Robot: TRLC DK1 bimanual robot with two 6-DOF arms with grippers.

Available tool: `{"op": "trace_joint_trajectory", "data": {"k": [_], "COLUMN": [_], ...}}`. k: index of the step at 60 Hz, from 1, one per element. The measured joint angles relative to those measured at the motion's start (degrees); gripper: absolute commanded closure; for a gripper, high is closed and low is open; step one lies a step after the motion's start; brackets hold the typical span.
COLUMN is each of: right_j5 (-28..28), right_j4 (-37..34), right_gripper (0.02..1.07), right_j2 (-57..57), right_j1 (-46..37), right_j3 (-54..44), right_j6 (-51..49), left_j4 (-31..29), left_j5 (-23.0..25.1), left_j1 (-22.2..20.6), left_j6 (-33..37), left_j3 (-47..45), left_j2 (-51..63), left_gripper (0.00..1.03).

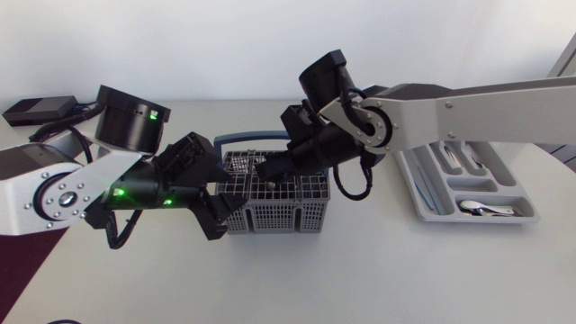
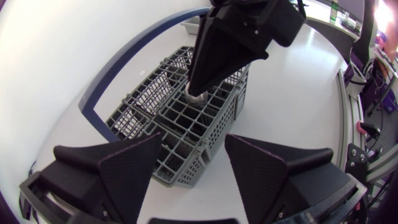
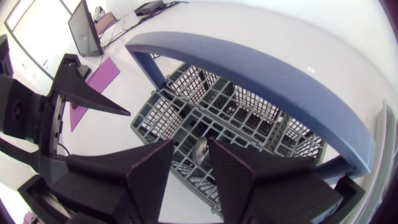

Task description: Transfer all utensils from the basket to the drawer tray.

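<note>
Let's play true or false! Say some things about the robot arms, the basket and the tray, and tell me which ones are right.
1. The right gripper is down at the basket. True.
2. The tray has nothing in it. False: a spoon and other utensils lie in it.
3. The basket's handle is red. False: it is blue.
4. The left gripper is open, at a corner of the basket. True.
</note>
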Motion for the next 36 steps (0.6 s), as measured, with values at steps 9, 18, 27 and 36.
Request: {"op": "trace_joint_trajectory", "data": {"k": [9, 18, 27, 36], "right_j5": [0.42, 0.57, 0.57, 0.57], "right_j4": [0.15, 0.17, 0.17, 0.20], "right_gripper": [0.80, 0.83, 0.89, 0.95], "right_j2": [0.35, 0.94, 1.77, 2.01], "right_j1": [0.11, 0.11, 0.11, 0.17], "right_j3": [0.00, 0.00, 0.00, 0.00], "right_j6": [0.00, 0.00, 0.02, 0.00], "left_j4": [0.15, 0.22, 0.20, 0.20], "left_j5": [0.00, 0.00, 0.00, 0.00], "left_j1": [0.00, -0.02, 0.00, 0.00], "left_j6": [0.00, 0.00, 0.00, 0.00], "left_j3": [-0.11, -0.37, -0.66, -0.68], "left_j2": [0.00, 0.00, 0.00, 0.00], "left_gripper": [0.32, 0.32, 0.32, 0.32]}}
